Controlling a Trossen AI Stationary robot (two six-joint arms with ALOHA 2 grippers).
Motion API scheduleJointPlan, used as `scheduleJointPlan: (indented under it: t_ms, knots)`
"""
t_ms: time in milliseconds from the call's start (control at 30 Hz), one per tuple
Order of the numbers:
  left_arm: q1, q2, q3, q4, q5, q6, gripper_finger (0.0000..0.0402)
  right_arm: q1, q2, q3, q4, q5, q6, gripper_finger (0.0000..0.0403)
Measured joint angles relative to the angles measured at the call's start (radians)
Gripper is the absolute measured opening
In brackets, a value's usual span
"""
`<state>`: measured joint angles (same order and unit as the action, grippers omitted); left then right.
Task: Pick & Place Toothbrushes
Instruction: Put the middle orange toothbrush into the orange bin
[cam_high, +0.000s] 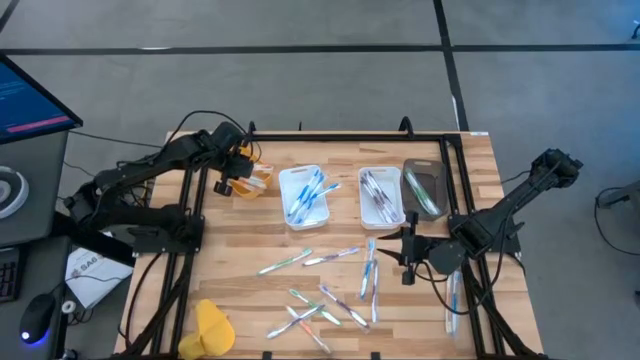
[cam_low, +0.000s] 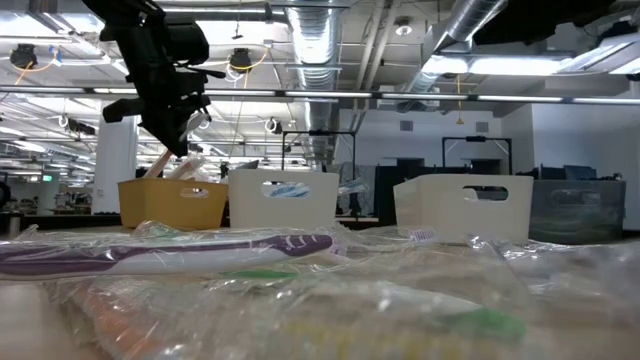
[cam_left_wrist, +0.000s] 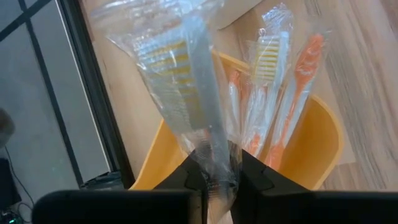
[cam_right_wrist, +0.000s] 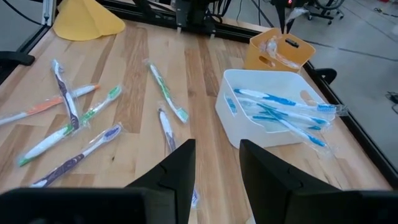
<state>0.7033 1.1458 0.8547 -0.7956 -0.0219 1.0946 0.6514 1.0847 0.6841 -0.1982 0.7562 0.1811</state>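
Note:
My left gripper (cam_high: 237, 172) hangs over the yellow tray (cam_high: 256, 183) at the table's far left, shut on a toothbrush (cam_left_wrist: 198, 118) in a clear wrapper. Orange toothbrushes (cam_left_wrist: 292, 93) stand in that tray. My right gripper (cam_high: 408, 262) is open, well above the table's right middle; a loose toothbrush (cam_right_wrist: 168, 132) lies just ahead of its fingers (cam_right_wrist: 177, 171). Several more wrapped toothbrushes (cam_high: 325, 295) lie scattered on the wood. One white tray (cam_high: 305, 195) holds blue ones, another (cam_high: 380, 196) purple ones, and a dark tray (cam_high: 422, 188) green ones. My left gripper pinches the wrapped toothbrush between its two fingers (cam_left_wrist: 193, 177) at the neck, just below the brush head, wrapper bunched in the hold. It comes from above, pointing down. The brush head (cam_left_wrist: 163, 62) points away from the fingers, over the yellow tray's edge, lifted off the table.
A crumpled yellow cloth (cam_high: 212, 326) lies at the table's near left corner. Black frame rails (cam_high: 190, 230) run along the table's left and right sides. Bare wood (cam_right_wrist: 205, 68) lies between the loose brushes and the trays. A purple-handled brush (cam_low: 170, 255) lies close to the low camera.

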Motion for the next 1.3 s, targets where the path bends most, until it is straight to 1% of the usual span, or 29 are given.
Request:
scheduleJointPlan:
  t_ms: [267, 567, 767, 933, 1133, 1300]
  knots:
    - [0.002, 0.000, 0.000, 0.000, 0.000, 0.000, 0.0031, 0.000, 0.000, 0.000, -0.001, 0.000, -0.001, 0.0118]
    - [0.041, 0.000, 0.000, 0.003, 0.001, 0.000, 0.0033, 0.000, 0.000, 0.000, -0.006, 0.000, 0.003, 0.0118]
    - [0.058, 0.001, 0.000, 0.006, 0.023, -0.001, 0.0034, 0.000, 0.000, 0.000, -0.020, 0.000, 0.003, 0.0118]
    - [0.088, 0.034, 0.000, 0.016, 0.022, 0.000, 0.0034, 0.001, 0.000, 0.000, -0.027, 0.000, 0.003, 0.0118]
    - [0.090, 0.099, 0.000, 0.019, 0.019, 0.000, 0.0034, 0.001, 0.000, 0.000, -0.027, 0.000, 0.003, 0.0118]
    - [0.090, 0.103, 0.000, 0.019, 0.004, -0.003, 0.0041, 0.001, 0.000, 0.000, -0.027, 0.000, 0.003, 0.0118]
